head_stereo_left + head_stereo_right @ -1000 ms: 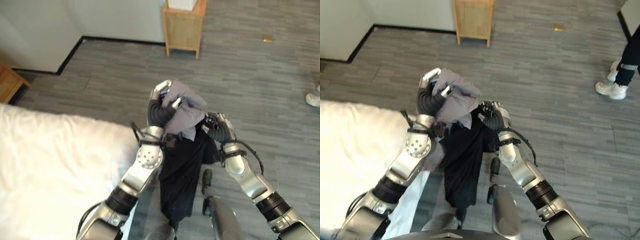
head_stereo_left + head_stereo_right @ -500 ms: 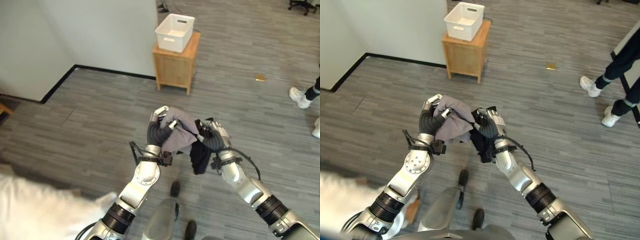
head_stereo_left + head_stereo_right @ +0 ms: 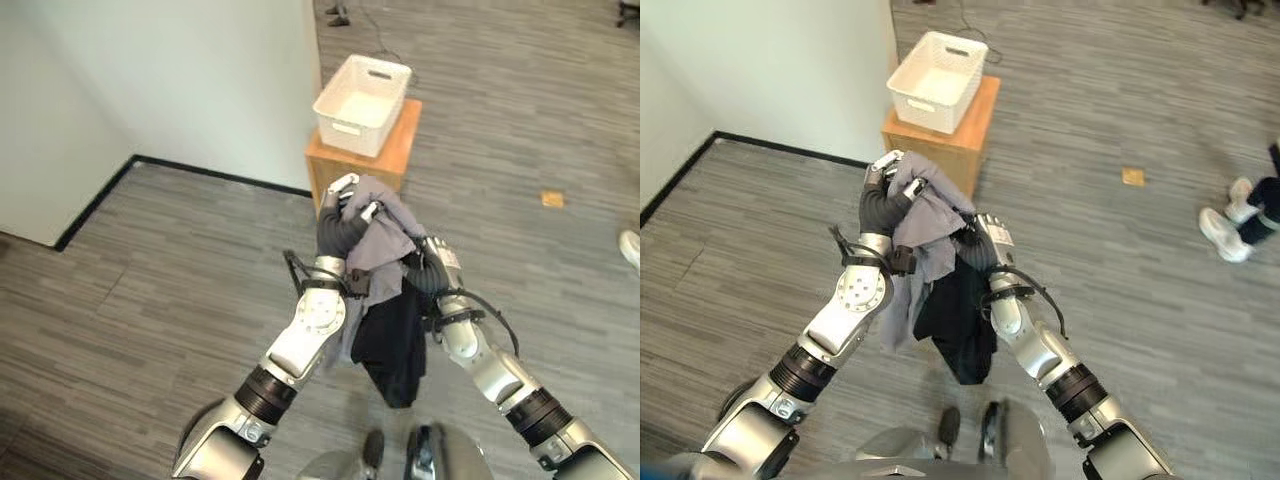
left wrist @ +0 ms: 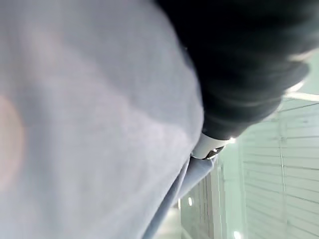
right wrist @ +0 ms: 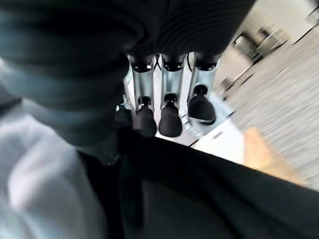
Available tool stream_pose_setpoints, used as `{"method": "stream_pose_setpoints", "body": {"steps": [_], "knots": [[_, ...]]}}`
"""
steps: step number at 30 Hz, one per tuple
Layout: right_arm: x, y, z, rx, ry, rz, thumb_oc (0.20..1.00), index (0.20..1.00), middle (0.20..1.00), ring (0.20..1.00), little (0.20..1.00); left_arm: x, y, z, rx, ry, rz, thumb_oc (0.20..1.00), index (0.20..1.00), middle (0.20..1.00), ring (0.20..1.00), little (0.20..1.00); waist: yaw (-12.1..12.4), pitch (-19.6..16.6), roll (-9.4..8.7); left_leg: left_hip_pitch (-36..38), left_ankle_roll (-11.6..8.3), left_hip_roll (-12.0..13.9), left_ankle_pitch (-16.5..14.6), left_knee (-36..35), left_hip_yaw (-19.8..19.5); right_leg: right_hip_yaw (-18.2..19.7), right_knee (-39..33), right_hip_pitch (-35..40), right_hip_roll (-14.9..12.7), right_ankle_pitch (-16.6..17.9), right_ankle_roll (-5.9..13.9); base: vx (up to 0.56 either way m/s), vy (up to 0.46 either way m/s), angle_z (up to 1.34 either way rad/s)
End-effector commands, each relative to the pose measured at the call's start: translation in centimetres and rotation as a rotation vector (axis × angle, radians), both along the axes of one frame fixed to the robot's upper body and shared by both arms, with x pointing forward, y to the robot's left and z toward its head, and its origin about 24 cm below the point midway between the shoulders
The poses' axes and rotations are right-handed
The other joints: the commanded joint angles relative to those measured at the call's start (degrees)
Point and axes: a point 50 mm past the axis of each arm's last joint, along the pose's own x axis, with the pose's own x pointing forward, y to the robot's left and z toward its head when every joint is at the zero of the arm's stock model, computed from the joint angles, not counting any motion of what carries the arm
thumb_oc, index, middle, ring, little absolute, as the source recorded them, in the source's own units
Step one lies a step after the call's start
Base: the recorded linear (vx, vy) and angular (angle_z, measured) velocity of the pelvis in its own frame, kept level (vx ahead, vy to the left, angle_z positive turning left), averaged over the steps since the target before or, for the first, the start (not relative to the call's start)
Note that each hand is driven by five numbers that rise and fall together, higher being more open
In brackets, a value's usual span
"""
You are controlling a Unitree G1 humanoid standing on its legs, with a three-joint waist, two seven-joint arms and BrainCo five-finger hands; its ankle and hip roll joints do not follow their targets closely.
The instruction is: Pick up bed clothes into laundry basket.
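Note:
My left hand [image 3: 343, 218] is raised in front of me, its fingers curled round a bundled grey garment [image 3: 387, 232] that drapes over it. Beside it my right hand [image 3: 989, 244] is shut on a black garment [image 3: 958, 322], which hangs down between my arms. In the right wrist view the curled fingertips [image 5: 170, 121] press onto the black garment [image 5: 224, 199], with the grey garment [image 5: 35, 194] alongside. The grey garment [image 4: 89, 129] lies close over the left wrist view. A white laundry basket [image 3: 364, 92] stands on a small wooden stand [image 3: 392, 150] just beyond my hands.
A white wall with a black skirting [image 3: 200, 172] runs along the left, behind the stand. Grey plank floor spreads to the right, with a small orange scrap [image 3: 552, 199] on it. A person's white shoe [image 3: 1223, 228] shows at the right edge.
The camera has moved: the bed has left the view and the stand with the basket is nearer. Both hands still hold the garments; the black one hangs lower than half a second ago.

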Motion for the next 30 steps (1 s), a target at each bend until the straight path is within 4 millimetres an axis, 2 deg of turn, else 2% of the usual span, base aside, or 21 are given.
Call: {"method": "stream_pose_setpoints", "body": {"steps": [1, 3, 4, 5, 6, 7, 8, 9, 10, 11, 12, 13, 14, 15, 16, 17, 18, 19, 20, 25, 30], "knots": [[0.3, 2.0, 3.7, 0.124, -0.169, 0.053, 0.200, 0.200, 0.200, 0.200, 0.200, -1.2, 0.7, 1.8, -0.015, -0.137, -0.002, 0.200, 0.200, 0.200, 0.200, 0.200, 1.47, -1.50, -4.29, -3.07, -1.68, 7.71, 0.05, -2.56, 6.09, -0.23, -11.05, 7.67, -4.51, 14.94, 6.86, 0.47, -0.187, 0.76], [-0.3, 1.7, 2.9, 0.120, -0.158, 0.036, 0.200, 0.200, 0.200, 0.200, 0.200, -1.1, 1.1, 1.4, -0.009, -0.120, 0.024, 0.200, 0.200, 0.200, 0.200, 0.200, 2.06, -2.21, -5.13, 0.90, -2.20, 9.35, -3.66, -2.56, 7.02, -4.18, -13.41, 10.41, -5.51, 15.48, 6.72, 0.43, -0.217, 0.77], [-0.3, 1.6, 2.4, 0.102, -0.147, 0.029, 0.200, 0.200, 0.200, 0.200, 0.200, -1.2, 1.2, 1.1, 0.012, -0.112, 0.030, 0.200, 0.200, 0.200, 0.200, 0.200, 2.60, -3.05, -5.65, 2.59, -2.45, 10.08, -3.27, -2.56, 6.44, -3.46, -13.70, 11.94, -4.97, 15.19, 5.99, 0.37, -0.187, 0.52], [-0.3, 1.5, 2.2, 0.100, -0.148, 0.020, 0.200, 0.200, 0.200, 0.200, 0.200, -1.3, 1.2, 1.0, 0.014, -0.112, 0.028, 0.200, 0.200, 0.200, 0.200, 0.200, 2.76, -3.45, -5.96, 3.03, -3.48, 10.73, -1.22, 0.35, 6.96, -3.19, -14.12, 13.79, -4.69, 15.49, 5.05, 0.35, -0.152, 0.03], [-0.1, 1.3, 2.3, 0.088, -0.163, 0.014, 0.200, 0.200, 0.200, 0.200, 0.200, -1.3, 1.0, 0.9, 0.003, -0.107, 0.023, 0.200, 0.200, 0.200, 0.200, 0.200, 3.20, -3.24, -5.68, 1.17, -4.70, 11.40, -0.28, 8.15, 7.68, -3.60, -14.64, 16.31, -4.32, 15.47, 4.25, 0.23, -0.099, -0.31], [-0.1, 1.4, 2.3, 0.089, -0.163, 0.014, 0.200, 0.200, 0.200, 0.200, 0.200, -1.3, 1.1, 0.9, 0.004, -0.108, 0.023, 0.200, 0.200, 0.200, 0.200, 0.200, 3.12, -3.41, -5.58, 1.04, -4.69, 11.57, -0.76, 8.46, 7.56, -3.64, -14.61, 16.35, -4.18, 15.05, 4.40, 0.30, -0.198, -0.29], [4.0, -5.2, 5.8, -0.063, -0.199, -0.108, 0.200, 0.200, 0.200, 0.200, 0.200, -0.7, 0.3, 0.6, 0.037, -0.081, -0.042, 0.200, 0.200, 0.200, 0.200, 0.200, 5.38, -2.20, -7.29, -8.49, -6.08, 9.76, 3.49, 26.73, 5.93, -4.29, -14.82, 20.08, -4.98, 14.62, 2.73, 0.24, -0.193, -0.10], [4.6, -4.0, 7.3, -0.005, -0.239, -0.107, 0.200, 0.200, 0.200, 0.200, 0.200, -0.5, -0.1, 0.9, 0.009, -0.079, -0.053, 0.200, 0.200, 0.200, 0.200, 0.200, 6.59, -1.50, -7.40, -11.87, -6.09, 9.13, 3.37, 33.05, 6.14, -4.06, -14.82, 21.65, -4.79, 13.59, 2.01, 0.26, -0.213, 0.11], [6.1, -3.7, 12.2, -0.025, -0.372, -0.132, 0.200, 0.200, 0.200, 0.200, 0.200, -0.2, -1.0, 1.3, 0.029, -0.081, -0.073, 0.200, 0.200, 0.200, 0.200, 0.200, 7.91, -1.23, -7.92, -15.41, -5.74, 8.70, 2.97, 35.23, 6.80, -3.76, -14.82, 22.79, -4.85, 12.65, 1.95, 0.15, -0.066, -0.12], [7.1, -3.1, 16.9, -0.042, -0.487, -0.146, 0.200, 0.200, 0.200, 0.200, 0.200, 0.1, -1.6, 1.8, 0.036, -0.094, -0.093, 0.200, 0.200, 0.200, 0.200, 0.200, 9.26, -0.88, -8.33, -17.55, -5.48, 8.71, 2.09, 34.30, 7.17, -3.20, -14.82, 23.48, -5.01, 12.10, 2.01, 0.09, -0.015, -0.45], [7.2, -3.0, 17.1, -0.042, -0.493, -0.144, 0.200, 0.200, 0.200, 0.200, 0.200, 0.2, -1.6, 2.0, 0.035, -0.100, -0.090, 0.200, 0.200, 0.200, 0.200, 0.200, 9.13, -0.58, -8.48, -17.68, -5.39, 8.43, 2.55, 34.02, 7.29, -3.14, -14.82, 23.25, -5.32, 12.31, 2.04, 0.23, 0.022, -0.98], [8.6, -2.2, 23.5, -0.097, -0.593, -0.204, 0.200, 0.200, 0.200, 0.200, 0.200, 0.4, -2.3, 2.5, 0.026, -0.106, -0.110, 0.200, 0.200, 0.200, 0.200, 0.200, 11.72, -1.01, -9.06, -18.09, -5.02, 8.27, 0.52, 24.29, 6.70, -2.00, -14.82, 24.65, -4.89, 10.71, 2.70, 0.31, 0.062, -0.90], [8.5, -1.5, 26.6, -0.108, -0.649, -0.218, 0.200, 0.200, 0.200, 0.200, 0.200, 0.3, -2.4, 2.5, 0.025, -0.109, -0.114, 0.200, 0.200, 0.200, 0.200, 0.200, 13.16, -1.64, -8.67, -17.45, -4.95, 7.68, 2.44, 14.64, 4.92, -0.91, -14.82, 25.69, -3.94, 9.53, 3.16, 0.32, 0.058, -0.83], [8.5, -1.4, 26.8, -0.109, -0.652, -0.216, 0.200, 0.200, 0.200, 0.200, 0.200, 0.4, -2.3, 2.6, 0.023, -0.112, -0.112, 0.200, 0.200, 0.200, 0.200, 0.200, 13.11, -1.41, -8.68, -16.99, -4.94, 7.57, 3.22, 13.57, 5.05, -0.84, -14.82, 25.63, -4.11, 9.69, 3.16, 0.35, 0.084, -0.50], [7.8, -8.5, 27.8, -0.167, -0.632, -0.344, 0.200, 0.200, 0.200, 0.200, 0.200, -0.2, -1.2, 1.7, -0.018, -0.090, -0.104, 0.200, 0.200, 0.200, 0.200, 0.200, 13.43, -3.21, -7.60, -13.90, -5.28, 8.90, 7.93, -1.23, 2.03, 0.65, -14.82, 27.25, -2.38, 7.70, 3.56, 0.26, 0.093, -0.35], [6.9, -10.9, 25.8, -0.149, -0.622, -0.343, 0.200, 0.200, 0.200, 0.200, 0.200, -0.1, -0.7, 1.1, -0.011, -0.070, -0.048, 0.200, 0.200, 0.200, 0.200, 0.200, 10.89, -3.41, -6.95, -13.47, -5.51, 10.22, 9.53, -1.46, 3.37, 1.03, -14.82, 27.26, -2.32, 8.04, 3.31, 0.38, 0.094, -0.24], [6.0, -11.6, 25.1, -0.100, -0.640, -0.329, 0.200, 0.200, 0.200, 0.200, 0.200, 0.0, -0.6, 0.5, -0.007, -0.043, -0.049, 0.200, 0.200, 0.200, 0.200, 0.200, 9.81, -4.36, -6.99, -11.57, -5.49, 10.91, 8.59, -2.02, 3.98, 0.76, -14.82, 28.11, -1.98, 6.95, 2.97, 0.24, 0.087, -0.29], [6.0, -11.4, 25.2, -0.096, -0.672, -0.334, 0.200, 0.200, 0.200, 0.200, 0.200, -0.2, -0.5, -0.4, -0.012, -0.013, -0.070, 0.200, 0.200, 0.200, 0.200, 0.200, 9.93, -5.24, -7.05, -10.59, -5.45, 10.52, 9.55, -2.56, 4.05, -0.26, -14.82, 28.35, -2.16, 7.48, 2.72, 0.23, 0.027, -0.37], [6.0, -11.4, 25.2, -0.096, -0.671, -0.333, 0.200, 0.200, 0.200, 0.200, 0.200, -0.2, -0.5, -0.4, -0.012, -0.011, -0.069, 0.200, 0.200, 0.200, 0.200, 0.200, 9.83, -5.34, -7.12, -10.29, -5.54, 10.55, 8.86, -2.56, 4.00, -0.28, -14.82, 28.66, -2.13, 6.87, 2.73, 0.15, 0.042, -0.37], [5.7, -12.4, 28.8, -0.135, -0.703, -0.379, 0.200, 0.200, 0.200, 0.200, 0.200, -0.5, -0.1, -0.6, -0.040, -0.007, -0.103, 0.200, 0.200, 0.200, 0.200, 0.200, 10.25, -6.10, -7.55, -9.62, -6.40, 10.93, 8.10, -2.56, 4.59, -0.78, -14.82, 29.60, -2.95, 6.65, 3.15, 0.07, 0.030, -0.22], [6.3, -13.2, 28.9, -0.180, -0.663, -0.422, 0.200, 0.200, 0.200, 0.200, 0.200, -0.4, -0.1, -0.6, -0.060, -0.002, -0.107, 0.200, 0.200, 0.200, 0.200, 0.200, 10.94, -6.23, -7.82, -10.35, -6.78, 11.02, 8.04, -2.56, 4.89, -1.48, -14.82, 29.53, -3.36, 6.22, 3.74, 0.03, 0.008, 0.22]]}}
